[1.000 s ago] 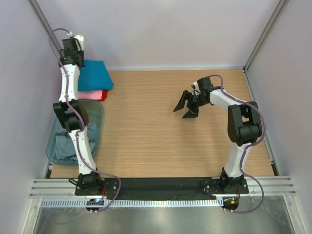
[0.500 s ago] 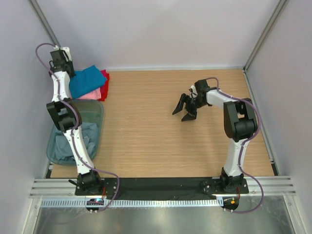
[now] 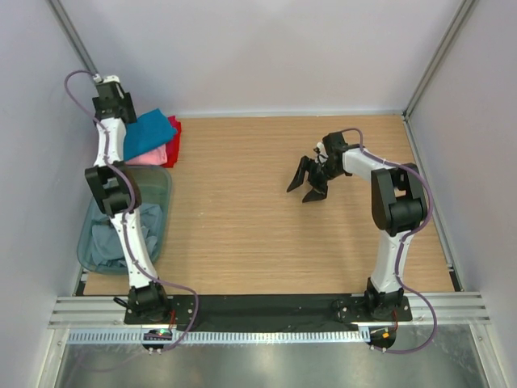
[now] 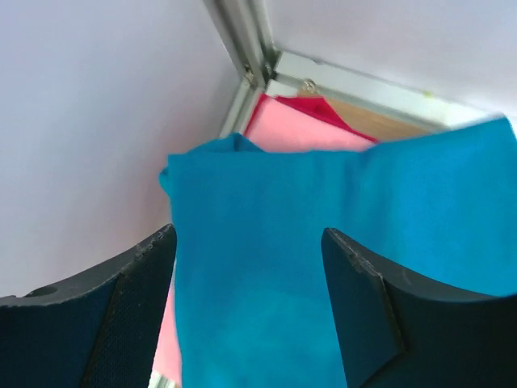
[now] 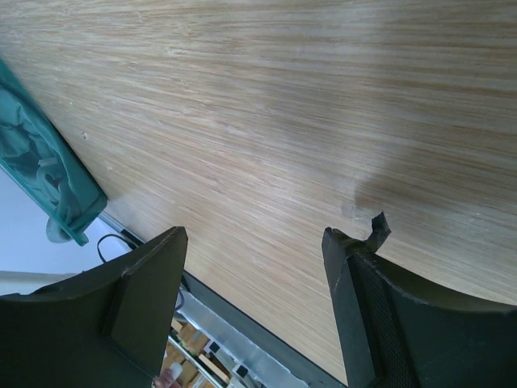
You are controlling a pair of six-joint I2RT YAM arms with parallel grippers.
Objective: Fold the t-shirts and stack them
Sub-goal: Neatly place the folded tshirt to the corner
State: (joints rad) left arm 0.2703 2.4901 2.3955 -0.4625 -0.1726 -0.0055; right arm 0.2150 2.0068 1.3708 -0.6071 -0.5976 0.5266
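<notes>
A folded teal t-shirt (image 3: 150, 133) lies on top of a pink t-shirt (image 3: 155, 153) and a red t-shirt (image 3: 173, 139) in the table's far left corner. My left gripper (image 3: 113, 111) hangs over that stack. In the left wrist view the left gripper (image 4: 249, 236) is open, with the teal t-shirt (image 4: 323, 242) spread below the jaws and not gripped. The pink t-shirt (image 4: 299, 136) and the red t-shirt (image 4: 317, 108) peek out behind it. My right gripper (image 3: 307, 179) is open over bare wood at centre right, and in its own wrist view the right gripper (image 5: 254, 236) has nothing between its fingers.
A translucent grey-blue bin (image 3: 160, 192) stands at the left edge, in front of the stack, holding pale grey-blue t-shirts (image 3: 105, 242). The bin (image 5: 48, 174) also shows in the right wrist view. White walls enclose the wooden table (image 3: 242, 226) on three sides.
My left gripper has gone from shut to open, leaving the teal t-shirt lying on the stack. The left arm swung left towards the corner and back a little. The right arm barely moved.
</notes>
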